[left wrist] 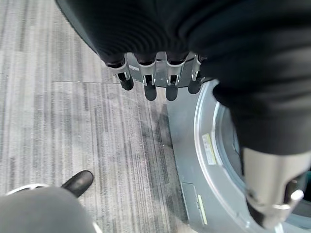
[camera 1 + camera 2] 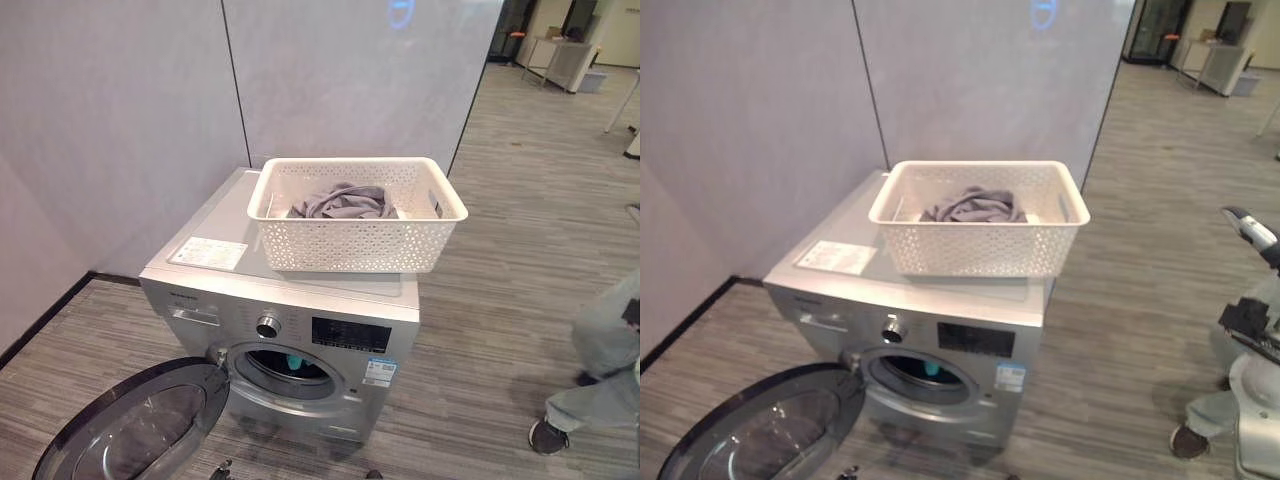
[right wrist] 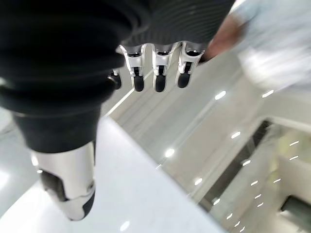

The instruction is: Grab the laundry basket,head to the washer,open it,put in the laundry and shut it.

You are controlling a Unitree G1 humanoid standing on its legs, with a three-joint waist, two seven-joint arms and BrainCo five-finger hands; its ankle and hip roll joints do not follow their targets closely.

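A silver washer [image 2: 285, 330] stands against a grey wall, its round door [image 2: 135, 420] swung fully open to the robot's left, the drum mouth [image 2: 285, 368] exposed with something teal just inside. On the washer's flat top sits the white basket [image 2: 355, 245], its long axis running side to side, and a bundle of grey laundry [image 2: 340, 202] lies in the middle of it. At the right edge a person [image 2: 595, 370] stands on the wood-look floor.

The left hand [image 1: 155, 80] hangs low beside the washer front, fingers straight and relaxed, holding nothing; its wrist view looks down along the door opening. The right hand [image 3: 155, 65] points up toward the ceiling lights, fingers likewise loose and empty.

Judging from the open door and the full basket, loading is the step in hand. The laundry lies above the left hand but below the right, and the left must rise over the basket's near rim. The left hand appears the nearer to the drum mouth.
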